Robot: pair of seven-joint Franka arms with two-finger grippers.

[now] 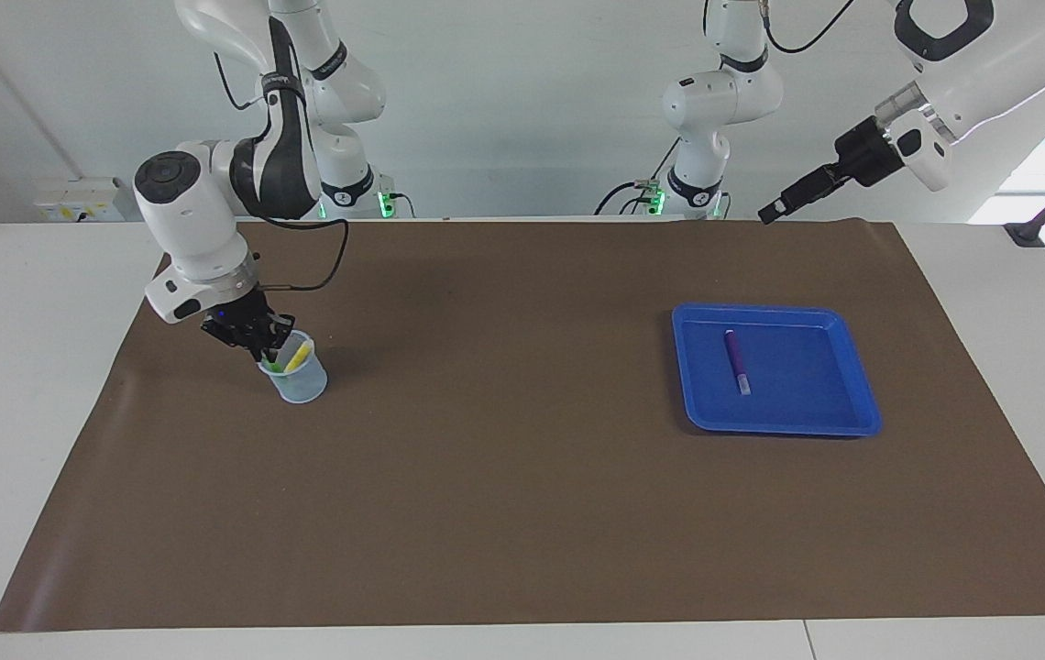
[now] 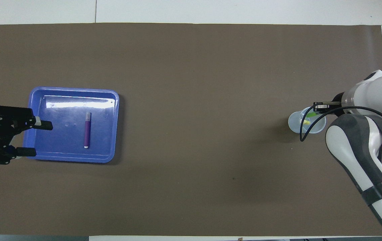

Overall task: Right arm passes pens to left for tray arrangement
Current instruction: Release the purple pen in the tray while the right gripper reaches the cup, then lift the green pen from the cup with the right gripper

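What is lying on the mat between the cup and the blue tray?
Nothing: between the cup and the blue tray only bare brown mat shows, plainly in both the facing and overhead views.

one pen [image 1: 737,360] in tray [image 1: 852,403] | two pens [image 1: 296,355] in cup [image 1: 301,383], right arm's end

A matt brown mat [image 1: 522,477] covers the smooth white table [image 1: 18,412]. The blue tray [image 1: 843,403] is glossy plastic with a bright glare on its floor. The small cup [image 1: 302,383] is translucent pale plastic. Both arms wear smooth glossy white shells; the right arm [image 1: 197,220] carries a silvery metal wrist ring.
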